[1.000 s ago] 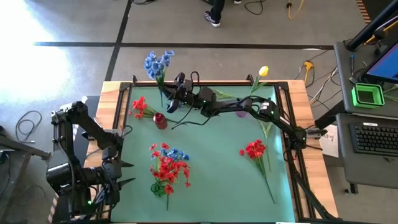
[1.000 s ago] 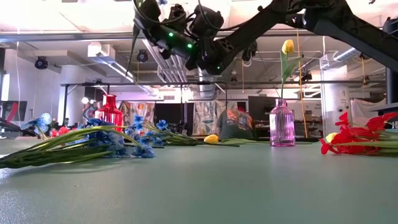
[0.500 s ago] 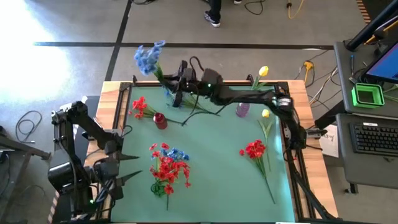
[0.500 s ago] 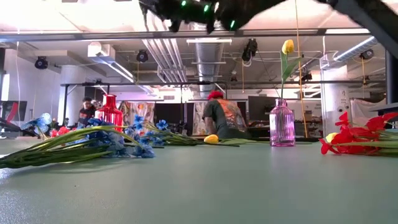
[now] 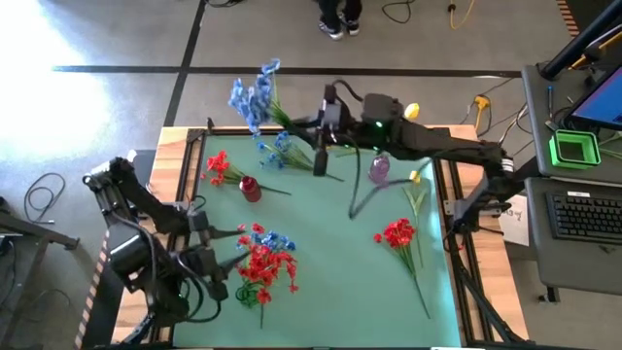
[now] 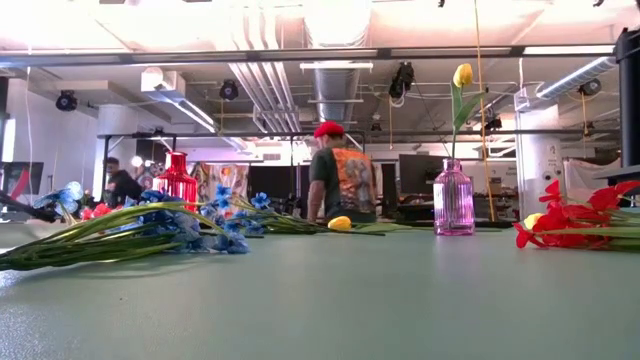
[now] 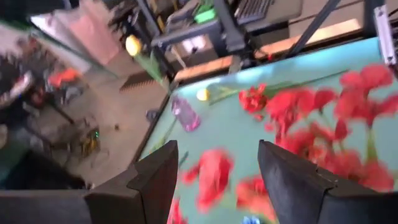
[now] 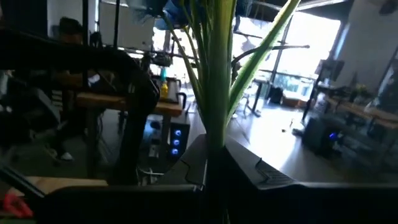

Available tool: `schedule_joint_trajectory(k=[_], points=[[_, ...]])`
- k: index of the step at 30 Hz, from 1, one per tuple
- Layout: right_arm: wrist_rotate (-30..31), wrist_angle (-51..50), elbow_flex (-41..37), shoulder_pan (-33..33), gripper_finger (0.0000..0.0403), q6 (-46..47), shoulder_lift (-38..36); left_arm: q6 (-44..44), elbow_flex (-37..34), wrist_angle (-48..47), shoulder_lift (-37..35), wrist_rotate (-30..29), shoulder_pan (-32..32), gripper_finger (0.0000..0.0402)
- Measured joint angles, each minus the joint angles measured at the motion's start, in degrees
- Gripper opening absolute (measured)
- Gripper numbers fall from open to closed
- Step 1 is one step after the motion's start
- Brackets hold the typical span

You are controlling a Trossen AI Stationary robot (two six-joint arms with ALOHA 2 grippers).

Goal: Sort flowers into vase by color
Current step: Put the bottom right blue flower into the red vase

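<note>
Two arms work over the green bench (image 5: 330, 253); the right claw (image 5: 321, 124) is raised above the far edge, closed tight on the green stems of a blue flower bunch (image 5: 255, 94), whose blooms hang out past the far-left edge of the bench, over the floor; in the right wrist view the stems (image 8: 214, 74) run straight up from between the shut fingers, with blue petals at the top; the left claw (image 5: 225, 251) hangs well above the near-left part of the bench, fingers spread wide and holding nothing, its tips above and beside a heap of red flowers (image 5: 262, 267) mixed with a few blue ones (image 5: 279, 239); the left wrist view looks between its two parted fingers (image 7: 149, 180) onto blurred red blooms (image 7: 292, 118) and, farther off, a pink vase (image 7: 185, 114).

Another blue cluster (image 5: 280, 148) lies on the bench at the far side, near the raised bunch; a red vase (image 5: 250, 188) stands toward the far left with a red flower (image 5: 218, 165) just beside it; the pink vase (image 5: 379, 169) stands at the far right, and in the low view it holds a yellow tulip (image 6: 462, 75) upright; a second yellow tulip (image 5: 416, 178) lies on the bench near that vase; a lone red flower (image 5: 397, 233) lies on the right side, its stem pointing toward the near edge.

A person in a red cap (image 6: 335, 180) stands in the room beyond the bench; another person (image 6: 118, 185) is farther left.
</note>
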Motion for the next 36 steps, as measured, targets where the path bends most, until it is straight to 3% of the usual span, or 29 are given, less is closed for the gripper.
schedule_joint_trajectory(k=[6, 19, 24, 28, 32, 36], points=[[1.58, 1.08, -3.38, 4.03, 0.0016, -1.30, -3.37, 23.52, 0.00, 16.65, -2.34, 8.65, 5.23, 0.0207], [2.78, 12.94, -7.22, 7.82, 0.0014, -7.84, -1.70, 45.74, -0.02, 32.45, -14.21, 13.52, 16.33, 0.0207], [2.78, 15.71, -7.20, 7.86, 0.0014, -8.44, -0.70, 50.70, -0.02, 36.19, -17.12, 26.16, 26.15, 0.0207], [2.78, 16.45, -7.20, 7.88, 0.0013, -8.39, 0.24, 51.07, 0.00, 37.39, -18.83, 32.79, 34.83, 0.0207], [2.80, 18.16, -7.19, 7.86, 0.0013, -8.43, 0.69, 51.74, 0.00, 39.55, -18.42, 45.65, 42.85, 0.0207], [2.80, 18.26, -7.15, 7.73, 0.0013, -8.45, 1.15, 51.41, 0.00, 40.11, -17.41, 54.62, 48.23, 0.0207]])
